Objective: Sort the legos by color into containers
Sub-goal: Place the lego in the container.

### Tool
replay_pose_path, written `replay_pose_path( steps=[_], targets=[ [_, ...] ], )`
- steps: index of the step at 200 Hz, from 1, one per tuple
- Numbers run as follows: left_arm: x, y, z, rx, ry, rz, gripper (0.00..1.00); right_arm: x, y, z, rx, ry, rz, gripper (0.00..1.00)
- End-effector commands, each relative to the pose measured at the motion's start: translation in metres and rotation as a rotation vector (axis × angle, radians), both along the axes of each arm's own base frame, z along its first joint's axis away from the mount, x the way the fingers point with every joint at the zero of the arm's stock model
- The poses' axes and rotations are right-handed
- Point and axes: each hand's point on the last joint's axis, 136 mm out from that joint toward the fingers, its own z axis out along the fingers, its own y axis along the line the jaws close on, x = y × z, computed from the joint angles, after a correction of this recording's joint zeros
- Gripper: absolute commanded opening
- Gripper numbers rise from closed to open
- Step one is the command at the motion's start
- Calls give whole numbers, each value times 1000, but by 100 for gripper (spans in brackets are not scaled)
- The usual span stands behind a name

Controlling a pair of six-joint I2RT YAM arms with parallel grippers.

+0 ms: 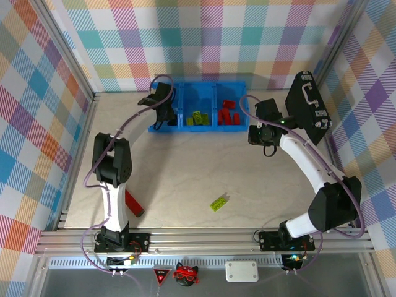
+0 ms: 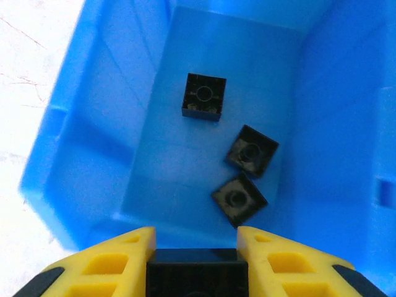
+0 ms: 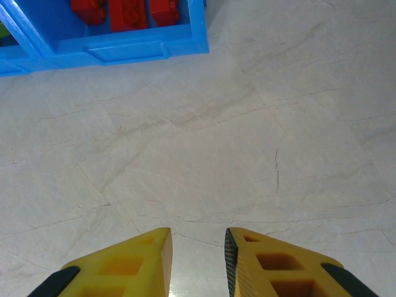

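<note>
The left jaws are clamped on a black lego (image 2: 197,275), which sits square between the two yellow tips. They hang over the left compartment of the containers (image 1: 198,129). Straight below and ahead of them, on that compartment's blue floor (image 2: 154,179), lie three more black legos: one just beyond the tips (image 2: 239,198), one touching it at a corner (image 2: 250,150), and a third farther ahead, apart from the pair (image 2: 204,96).

The right jaws stand part open with a clear gap between the tips, and nothing is in it. They point down at bare counter (image 3: 247,136). The containers' right compartment, with red legos (image 3: 127,12) inside, is ahead of these jaws and to their left, well apart.

From above, green legos (image 1: 197,117) lie in the middle compartment, between the two sets of jaws. One lime green lego (image 1: 219,202) lies loose on the counter, well apart from both, back toward the arms' bases. A black briefcase (image 1: 311,105) stands just beyond the right jaws on their outer side. A red bar with a black end (image 1: 133,203) lies by the left arm's base.
</note>
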Motion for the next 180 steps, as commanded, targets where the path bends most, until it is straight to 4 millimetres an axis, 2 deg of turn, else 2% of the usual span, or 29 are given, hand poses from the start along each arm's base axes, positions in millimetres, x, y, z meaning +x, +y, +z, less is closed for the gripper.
replay_pose_path(
  steps=[1, 36, 59, 93, 180],
  targets=[
    [15, 2, -7, 55, 1, -29, 26, -10, -7, 3, 1, 9, -28, 31],
    [35, 4, -21, 110, -1, -26, 27, -14, -6, 3, 10, 13, -31, 31],
    [42, 7, -29, 126, 5, -10, 28, -17, -6, 4, 11, 14, -33, 31],
    [44, 8, -35, 129, 9, -2, 32, -23, -11, 7, -2, 8, -39, 31],
    [42, 14, -59, 124, 65, -18, 33, -23, -9, 10, 16, -5, -41, 31]
  ],
)
